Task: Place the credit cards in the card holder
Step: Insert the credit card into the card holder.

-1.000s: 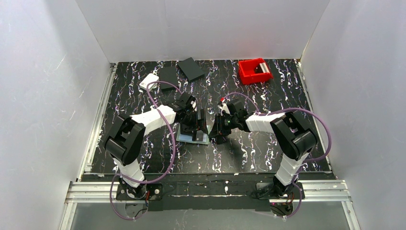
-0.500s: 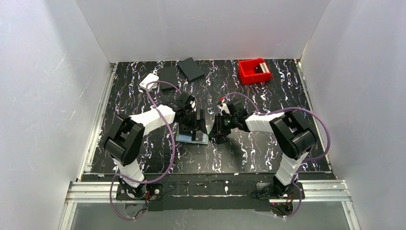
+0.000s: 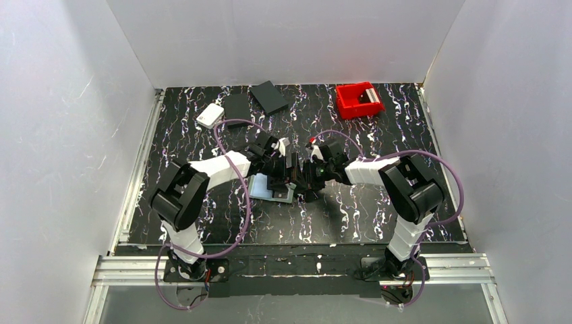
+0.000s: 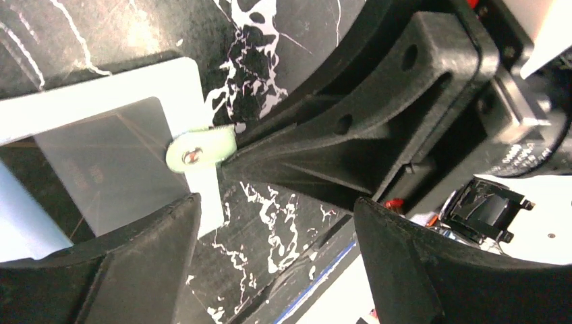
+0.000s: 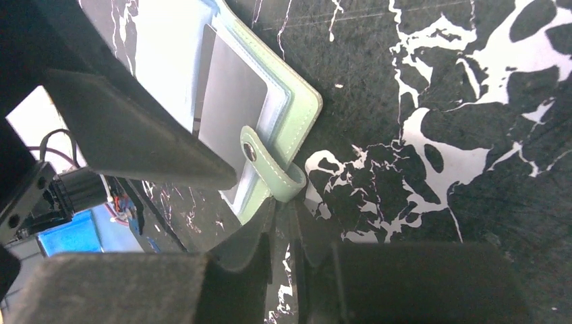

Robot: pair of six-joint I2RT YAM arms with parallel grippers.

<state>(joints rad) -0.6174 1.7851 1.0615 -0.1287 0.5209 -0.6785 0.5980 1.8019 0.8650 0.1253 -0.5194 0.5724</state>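
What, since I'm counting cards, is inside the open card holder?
The card holder lies open. A grey rectangle shows inside; whether it is a card or an empty sleeve I cannot tell. The left gripper covers part of the rest.

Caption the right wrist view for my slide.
Right gripper pinches the open card holder's snap strap on the marbled table.

Left gripper and right gripper — together at card holder; red bin behind
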